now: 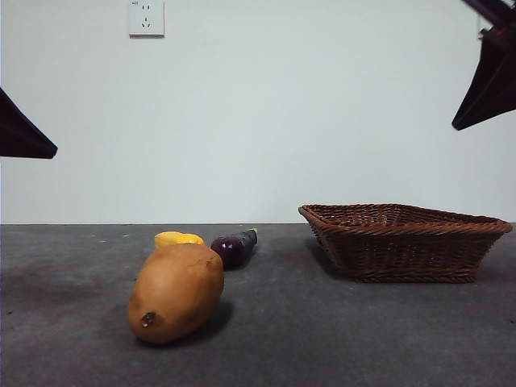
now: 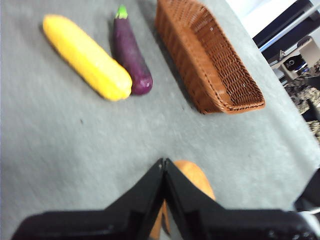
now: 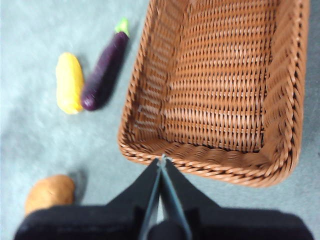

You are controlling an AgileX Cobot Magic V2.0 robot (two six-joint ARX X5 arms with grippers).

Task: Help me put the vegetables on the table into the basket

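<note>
A large tan-orange potato (image 1: pixel 176 292) with a dark spot lies on the grey table (image 1: pixel 322 339) at the front left. Behind it lie a yellow vegetable (image 1: pixel 178 239) and a dark purple eggplant (image 1: pixel 235 247) with a green tip, side by side. The brown wicker basket (image 1: pixel 403 240) stands empty at the right. My left gripper (image 2: pixel 164 162) is shut and empty, high above the table, left of the potato (image 2: pixel 196 181). My right gripper (image 3: pixel 162 160) is shut and empty, high above the basket's near rim (image 3: pixel 210 160). Both arms show only as dark tips at the front view's upper sides.
A white wall with a power socket (image 1: pixel 146 18) stands behind the table. In the left wrist view, furniture (image 2: pixel 295 45) shows beyond the table's edge.
</note>
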